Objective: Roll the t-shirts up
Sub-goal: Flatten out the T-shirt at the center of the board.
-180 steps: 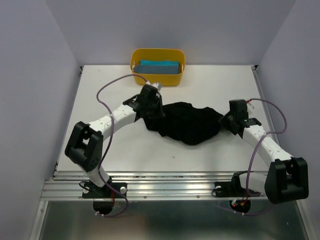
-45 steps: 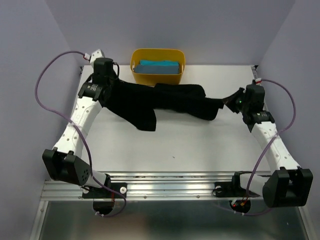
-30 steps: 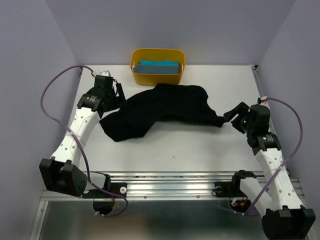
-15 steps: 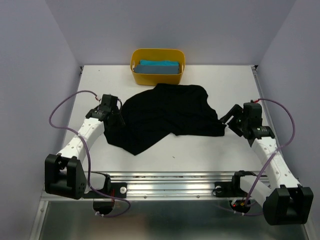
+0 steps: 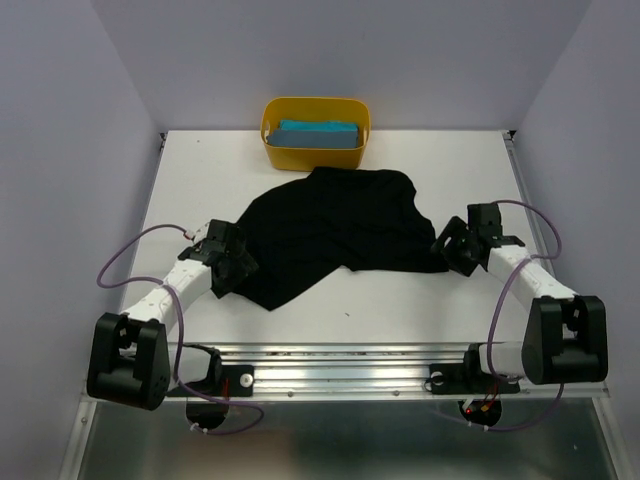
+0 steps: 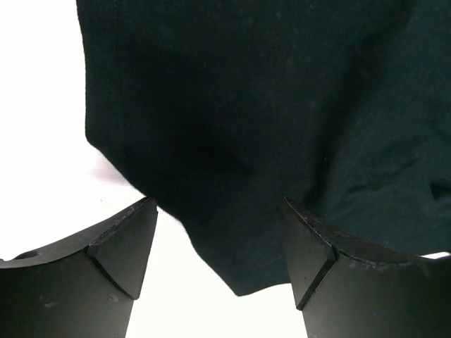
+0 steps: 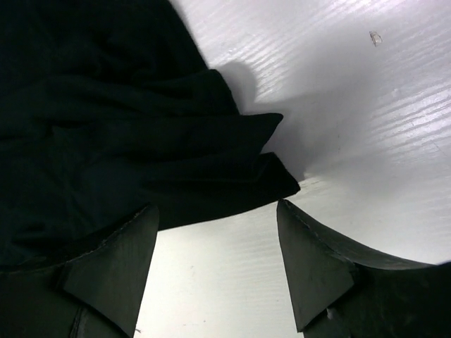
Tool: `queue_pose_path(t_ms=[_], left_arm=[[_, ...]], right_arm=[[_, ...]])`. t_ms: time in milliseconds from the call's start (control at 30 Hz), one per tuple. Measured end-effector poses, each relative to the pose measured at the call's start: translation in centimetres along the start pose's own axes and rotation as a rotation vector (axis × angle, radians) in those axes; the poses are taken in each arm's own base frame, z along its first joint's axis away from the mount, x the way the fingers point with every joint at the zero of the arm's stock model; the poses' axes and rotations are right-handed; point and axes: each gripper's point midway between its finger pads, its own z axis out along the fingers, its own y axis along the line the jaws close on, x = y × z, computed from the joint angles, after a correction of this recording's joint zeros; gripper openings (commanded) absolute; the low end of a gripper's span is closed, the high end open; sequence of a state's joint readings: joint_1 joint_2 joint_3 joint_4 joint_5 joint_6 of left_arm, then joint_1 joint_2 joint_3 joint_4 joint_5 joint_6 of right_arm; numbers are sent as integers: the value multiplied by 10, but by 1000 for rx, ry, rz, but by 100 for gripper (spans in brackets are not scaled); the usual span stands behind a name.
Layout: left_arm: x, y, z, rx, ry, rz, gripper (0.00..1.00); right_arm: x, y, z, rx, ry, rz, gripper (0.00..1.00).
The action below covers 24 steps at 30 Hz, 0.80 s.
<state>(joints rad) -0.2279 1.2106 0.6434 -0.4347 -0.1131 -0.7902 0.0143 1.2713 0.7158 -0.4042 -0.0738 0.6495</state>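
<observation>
The black t-shirt (image 5: 330, 225) lies loosely spread on the white table, with a tongue of cloth reaching toward the near left. My left gripper (image 5: 232, 270) is open at that tongue's left edge; in the left wrist view a corner of the black t-shirt (image 6: 239, 127) hangs between its fingers (image 6: 123, 243) without being pinched. My right gripper (image 5: 447, 248) is open at the shirt's right corner; in the right wrist view the folded hem of the black t-shirt (image 7: 211, 176) lies just ahead of the fingers (image 7: 310, 253). The teal t-shirt (image 5: 318, 133) sits folded in the yellow tub (image 5: 316, 155).
The yellow tub stands at the back centre of the table. Bare white table (image 5: 400, 290) lies in front of the shirt. Purple cables loop beside both arms. A metal rail (image 5: 340, 360) runs along the near edge.
Both arms have lowered the lifted, stretched shirt onto the table and let it go. Since then the left gripper has drawn back toward the near left and the right gripper has shifted slightly inward.
</observation>
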Motion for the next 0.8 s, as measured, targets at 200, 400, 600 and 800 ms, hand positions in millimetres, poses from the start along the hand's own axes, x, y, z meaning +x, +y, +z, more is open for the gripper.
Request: queue_pose_path(t_ms=[200, 400, 600, 800], left_arm=[[5, 4, 14, -18, 5, -24, 63], [-3, 4, 24, -49, -22, -8, 0], [-35, -16, 21, -68, -74, 35, 0], [-142, -92, -34, 42, -273, 89, 0]], right_arm=[[6, -9, 21, 45, 39, 6, 66], [2, -10, 37, 63, 38, 8, 7], [-18, 5, 36, 38, 0, 7, 1], [-96, 71, 2, -101, -165, -13, 1]])
